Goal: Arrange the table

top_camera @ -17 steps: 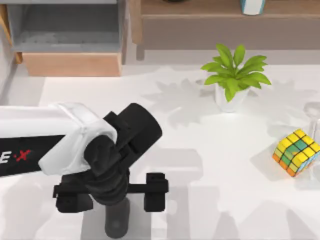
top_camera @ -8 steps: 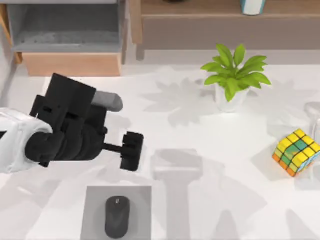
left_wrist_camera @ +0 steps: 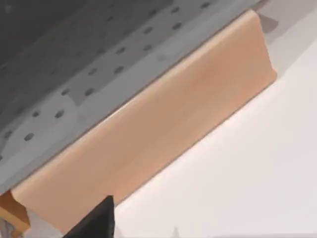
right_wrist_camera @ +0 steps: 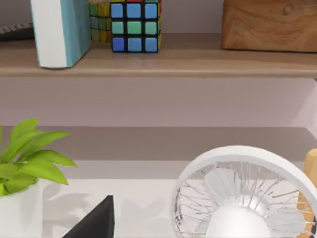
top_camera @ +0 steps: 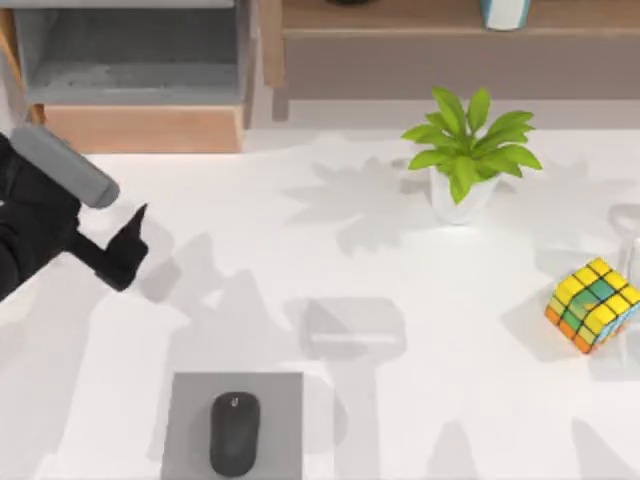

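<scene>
The white table (top_camera: pixel 420 400) spreads across the top view. Near its front edge a dark mouse (top_camera: pixel 234 432) lies on a small grey mat (top_camera: pixel 185 440). At the right sit a colourful puzzle cube (top_camera: pixel 592 303) and, behind it, a potted green plant (top_camera: pixel 465 150). My left gripper (top_camera: pixel 118 252) hangs at the table's far left, in front of the shelf unit (top_camera: pixel 140 125), open and holding nothing. One of its fingertips (left_wrist_camera: pixel 94 225) shows against the unit's wooden front (left_wrist_camera: pixel 163 124). My right gripper (right_wrist_camera: pixel 94 225) is parked at the right.
A white fan (right_wrist_camera: pixel 242 198) stands close before the right wrist camera, with the plant (right_wrist_camera: pixel 22 168) beside it. On the wall shelf (right_wrist_camera: pixel 163 62) behind stand a blue-white book (right_wrist_camera: pixel 59 29), a second cube (right_wrist_camera: pixel 133 25) and a wooden box (right_wrist_camera: pixel 270 22).
My left arm has swung back from above the mat to the table's far left edge. The mouse and mat are uncovered. Nothing else moved.
</scene>
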Controlling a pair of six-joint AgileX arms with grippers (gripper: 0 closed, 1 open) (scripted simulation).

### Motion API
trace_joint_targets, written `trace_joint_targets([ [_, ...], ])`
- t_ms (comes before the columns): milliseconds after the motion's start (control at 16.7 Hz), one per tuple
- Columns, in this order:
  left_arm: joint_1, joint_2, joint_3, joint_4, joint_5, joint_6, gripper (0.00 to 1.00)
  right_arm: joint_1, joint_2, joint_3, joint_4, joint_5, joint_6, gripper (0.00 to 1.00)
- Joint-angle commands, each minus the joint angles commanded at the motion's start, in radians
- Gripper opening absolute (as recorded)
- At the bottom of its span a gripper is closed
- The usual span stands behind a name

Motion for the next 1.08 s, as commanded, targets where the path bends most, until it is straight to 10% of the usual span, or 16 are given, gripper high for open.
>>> trace_joint_targets([
  [600,0.507,0.263,-0.171,0.731,0.133,0.805,1.0,0.0,0.0,0.0,0.0,0.0,0.0,1.0],
  [1080,0.642,0.395,-0.104,0.894,0.135,0.999,1.0,0.0,0.0,0.0,0.0,0.0,0.0,1.0],
])
